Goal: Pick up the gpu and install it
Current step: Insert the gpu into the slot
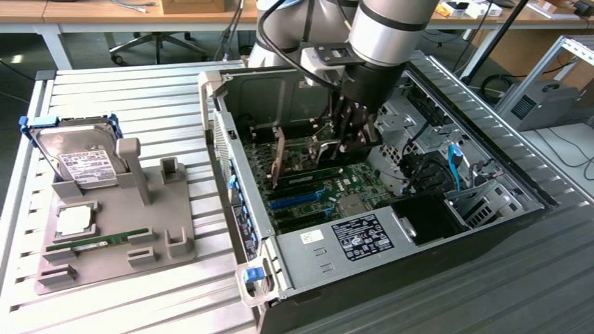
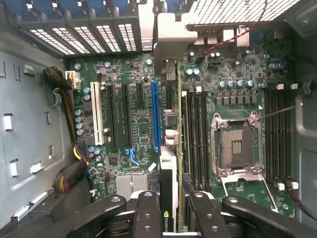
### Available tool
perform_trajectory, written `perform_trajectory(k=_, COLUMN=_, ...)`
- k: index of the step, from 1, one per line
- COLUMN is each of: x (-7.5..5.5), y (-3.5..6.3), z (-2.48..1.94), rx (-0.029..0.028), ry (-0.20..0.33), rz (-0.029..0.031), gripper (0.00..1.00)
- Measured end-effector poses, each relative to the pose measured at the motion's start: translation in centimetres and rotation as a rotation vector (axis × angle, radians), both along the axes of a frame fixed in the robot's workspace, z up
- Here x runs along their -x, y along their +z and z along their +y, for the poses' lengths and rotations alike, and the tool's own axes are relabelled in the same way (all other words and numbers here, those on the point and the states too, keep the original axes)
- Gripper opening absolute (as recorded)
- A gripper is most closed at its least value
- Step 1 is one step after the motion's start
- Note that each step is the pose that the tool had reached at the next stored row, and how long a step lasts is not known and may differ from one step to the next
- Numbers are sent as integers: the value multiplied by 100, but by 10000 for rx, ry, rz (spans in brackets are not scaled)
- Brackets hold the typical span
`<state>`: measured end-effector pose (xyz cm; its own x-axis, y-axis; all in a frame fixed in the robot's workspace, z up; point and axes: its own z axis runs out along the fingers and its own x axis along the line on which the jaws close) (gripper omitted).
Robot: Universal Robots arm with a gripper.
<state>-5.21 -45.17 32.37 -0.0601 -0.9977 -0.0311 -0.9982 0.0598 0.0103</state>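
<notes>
Gripper (image 2: 173,206) clamps gpu (image 2: 168,168) inside the case (image 1: 320,250).
Thin dark card, edge-on between black fingers (image 2: 147,210), over the green motherboard (image 2: 126,74) beside the blue slot (image 2: 155,116); grey metal bracket at its end.

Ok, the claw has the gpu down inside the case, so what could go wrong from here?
The gpu, held edge-on in the claw, hangs between the blue slot and the RAM slots. A slight offset could press it onto the wrong slot. Its metal bracket may catch on the rear slot covers. The open CPU socket lies close if the card slips.
</notes>
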Motion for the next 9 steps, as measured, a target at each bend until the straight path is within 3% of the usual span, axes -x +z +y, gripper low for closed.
perform_trajectory(k=9, x=8, y=-110, z=-1, rx=-1, ry=7, rz=0, gripper=27)
